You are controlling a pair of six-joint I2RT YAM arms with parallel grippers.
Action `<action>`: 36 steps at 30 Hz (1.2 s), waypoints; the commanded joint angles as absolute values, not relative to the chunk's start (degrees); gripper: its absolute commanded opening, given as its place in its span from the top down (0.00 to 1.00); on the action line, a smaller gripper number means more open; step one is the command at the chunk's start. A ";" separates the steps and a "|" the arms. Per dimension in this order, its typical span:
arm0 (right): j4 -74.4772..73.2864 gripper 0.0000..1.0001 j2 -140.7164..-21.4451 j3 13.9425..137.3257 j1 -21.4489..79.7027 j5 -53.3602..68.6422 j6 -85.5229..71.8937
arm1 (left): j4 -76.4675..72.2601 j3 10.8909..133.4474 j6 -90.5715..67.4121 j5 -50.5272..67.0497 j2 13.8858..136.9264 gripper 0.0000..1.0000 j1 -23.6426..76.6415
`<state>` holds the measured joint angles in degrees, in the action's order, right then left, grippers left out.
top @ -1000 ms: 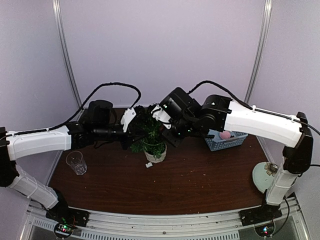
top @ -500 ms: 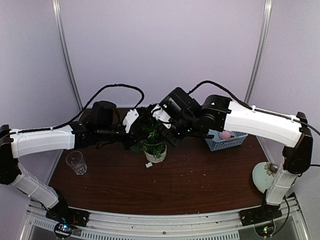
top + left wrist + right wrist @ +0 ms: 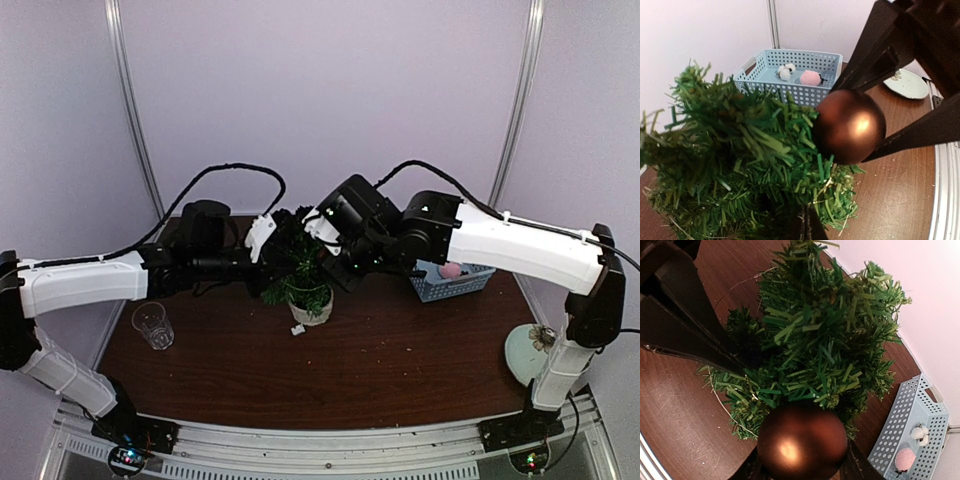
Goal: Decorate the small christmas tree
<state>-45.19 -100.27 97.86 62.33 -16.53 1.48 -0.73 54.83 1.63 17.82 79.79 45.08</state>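
Observation:
The small christmas tree (image 3: 298, 262) stands in its white pot (image 3: 313, 306) at mid-table, bushy and dark green (image 3: 735, 145) (image 3: 825, 335). A shiny brown ball ornament (image 3: 802, 440) (image 3: 850, 126) rests against the tree's upper sprigs, and my right gripper (image 3: 804, 456) is shut on it, one dark finger on each side. My left gripper (image 3: 810, 227) is shut, its tips pushed into the sprigs on the tree's opposite side; whether it pinches anything is hidden by the needles. From above, the left gripper (image 3: 272, 240) and right gripper (image 3: 315, 238) meet over the treetop.
A light-blue basket (image 3: 452, 281) (image 3: 912, 432) with a pink pom-pom (image 3: 905, 458) and a white one (image 3: 919, 434) sits right of the tree. A clear glass (image 3: 153, 325) stands at the left, a pale plate (image 3: 524, 352) at the right edge, a small white scrap (image 3: 297, 329) by the pot.
My left arm has barely moved, its gripper still in the tree. The right arm and the ball have held still.

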 commanded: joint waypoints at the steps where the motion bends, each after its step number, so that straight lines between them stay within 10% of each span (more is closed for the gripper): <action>1: -44.63 0.71 -100.41 95.66 62.09 -18.13 0.38 | -7.38 53.43 0.71 18.79 77.31 1.00 45.44; 26: -43.47 0.68 -98.88 94.10 62.14 -16.01 0.98 | -2.14 56.88 0.53 13.99 80.94 1.00 45.40; 36: -41.62 0.39 -93.99 88.88 62.83 -14.19 0.59 | -2.11 56.87 0.71 13.33 80.78 1.00 45.44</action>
<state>-41.85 -96.62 89.91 62.39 -14.61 1.10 0.49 56.80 0.75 13.47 81.58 45.58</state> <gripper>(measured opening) 0.566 0.002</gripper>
